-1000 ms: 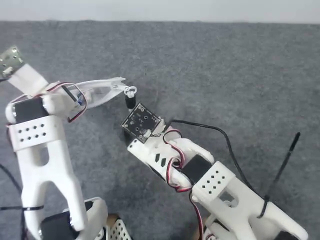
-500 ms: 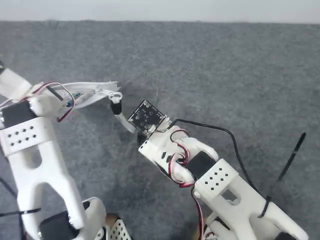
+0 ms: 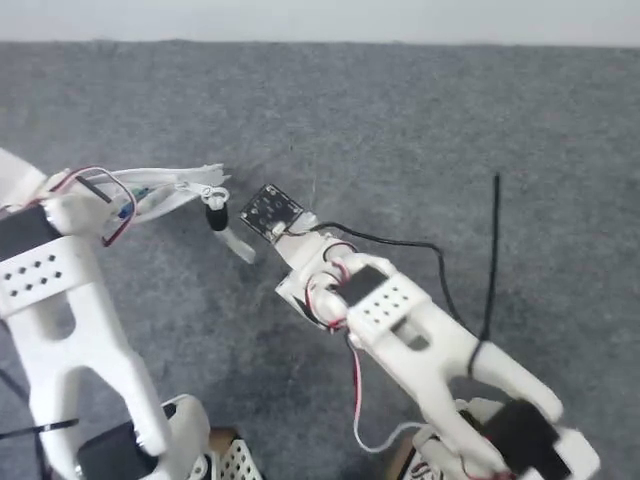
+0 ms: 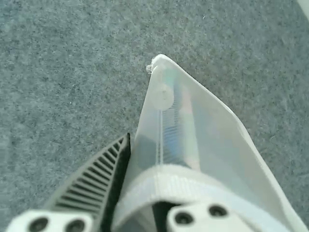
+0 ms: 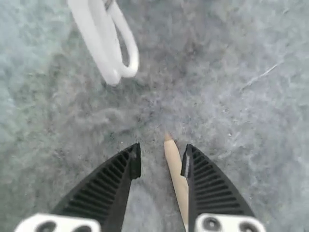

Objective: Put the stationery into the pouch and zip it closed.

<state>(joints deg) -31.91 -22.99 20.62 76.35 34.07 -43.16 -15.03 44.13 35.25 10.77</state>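
A translucent pouch (image 3: 165, 195) with a white zipper hangs just over the grey mat, and my left gripper (image 3: 120, 205) is shut on its end. In the left wrist view the pouch (image 4: 193, 130) runs out from my left gripper (image 4: 140, 147) to a pointed corner. Its white zipper pull (image 3: 213, 190) dangles at the free end. My right gripper (image 3: 222, 228) is just beside and below that pull, open. In the right wrist view the pull loop (image 5: 111, 43) hangs ahead of my right gripper (image 5: 161, 159), apart from it. A pale beige stick (image 5: 176, 176) lies between the fingers, against one.
The grey mat (image 3: 420, 130) stretches bare to the back and right. The right arm's body (image 3: 400, 320) and its black cable (image 3: 400, 245) cross the middle. The left arm's white frame (image 3: 70, 320) stands at the near left.
My right gripper has come down and pulled back. The left gripper has drawn the pouch and its pull loop leftward. Both stay close together.
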